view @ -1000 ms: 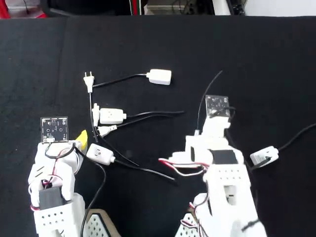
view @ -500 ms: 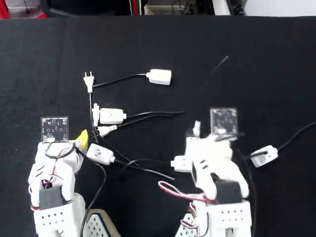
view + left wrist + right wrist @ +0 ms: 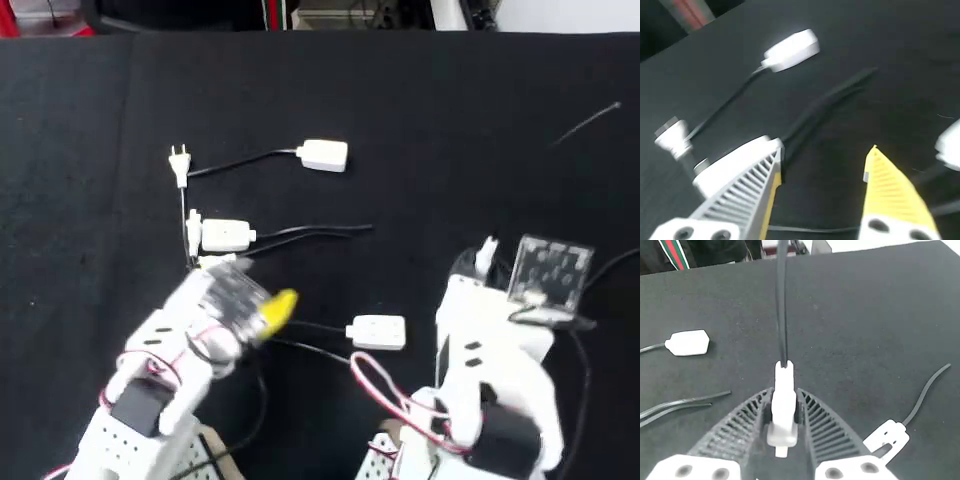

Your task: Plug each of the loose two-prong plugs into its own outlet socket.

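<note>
- Two-prong plug (image 3: pixel 784 412): white, slim and flat-sided, with a black cable running from its rear end, gripped at mid-body by the right gripper (image 3: pixel 785 392) and held above the black table (image 3: pixel 450 130) on the right side
- Right fingers narrow, pressed against both flat sides of that plug
- Left gripper (image 3: pixel 824 155) spread wide, with 1 white finger and 1 yellow, holding nothing, over the tangle of leads left of centre
- Near socket (image 3: pixel 378 331): white rounded block on a black lead, flat on the table between the 2 arms, near the yellow fingertip but apart from it
- Middle socket (image 3: pixel 226 235): same white shape, farther back, with a small white plug (image 3: pixel 193 228) right at its end; cannot tell whether seated
- Far socket (image 3: pixel 323 155): farthest back, with a black lead curving over to a loose plug (image 3: pixel 179 160) that lies with its 2 prongs pointing away from the arms
- Side socket (image 3: pixel 887 436): white, slotted, on its own black cable, on the table just beside the right gripper
</note>
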